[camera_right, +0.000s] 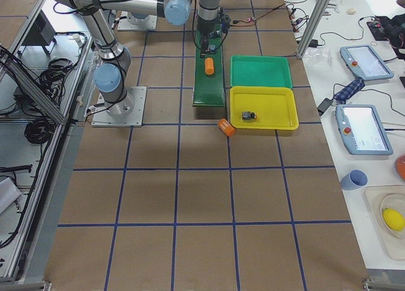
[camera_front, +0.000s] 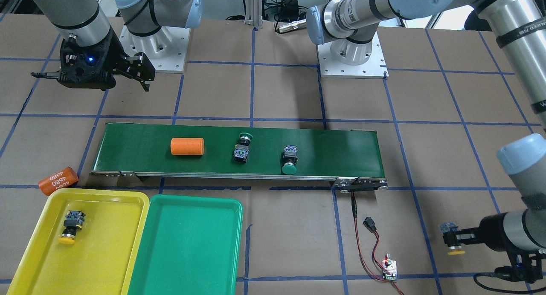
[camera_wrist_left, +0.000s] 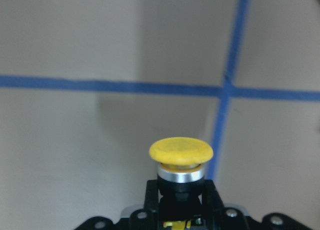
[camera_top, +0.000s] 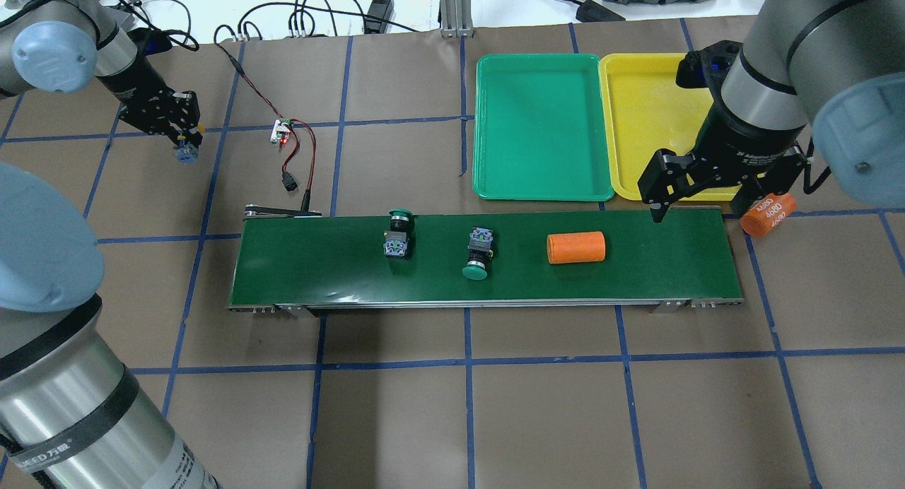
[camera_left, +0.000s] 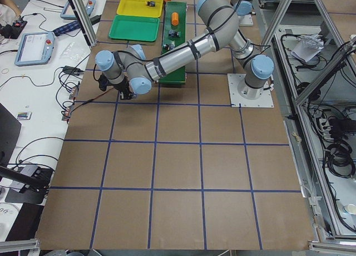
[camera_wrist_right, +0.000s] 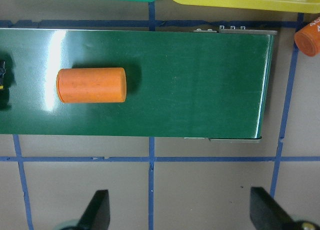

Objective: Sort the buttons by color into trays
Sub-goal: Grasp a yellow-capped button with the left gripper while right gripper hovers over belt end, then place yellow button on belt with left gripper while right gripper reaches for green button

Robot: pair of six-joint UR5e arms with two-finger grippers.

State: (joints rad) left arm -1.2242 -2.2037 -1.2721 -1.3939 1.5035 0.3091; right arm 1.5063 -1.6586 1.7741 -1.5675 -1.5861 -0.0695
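Gripping a yellow button (camera_front: 456, 251) tight between its fingers, the left end effector (camera_front: 454, 240) hangs over the bench (camera_front: 298, 244) at lower right of the front-facing view, well apart from the yellow tray (camera_front: 111, 261) and green tray (camera_front: 187, 252) at lower left. Right end effector (camera_wrist_right: 180, 215) is spread wide at upper left, gripping nothing, while two green buttons (camera_front: 242, 149) lie on the belt (camera_front: 341, 150) mid-frame.

- You have the long dark-green conveyor belt (camera_top: 318, 263) running left to right across the brown paper-covered table (camera_top: 466, 418).
- On the belt, from the robot's left to its right, lie one green-capped push-button (camera_top: 396, 236), a second green-capped push-button (camera_top: 479, 254) and a plain orange cylinder (camera_top: 576, 248).
- On your side of the belt, towards the robot's right, the green plastic tray (camera_top: 541, 125) and the yellow plastic tray (camera_top: 647, 121) sit rim to rim, with the yellow one further right.
- A yellow-capped push-button (camera_front: 71, 227) lies in the yellow tray.
- An orange cylinder marked "4680" (camera_top: 768, 215) lies on the table, just beside the belt's right end and the yellow tray's corner.
- Another yellow-capped push-button (camera_wrist_left: 181, 151) sits in the left gripper (camera_front: 458, 236), well off the belt's left end.
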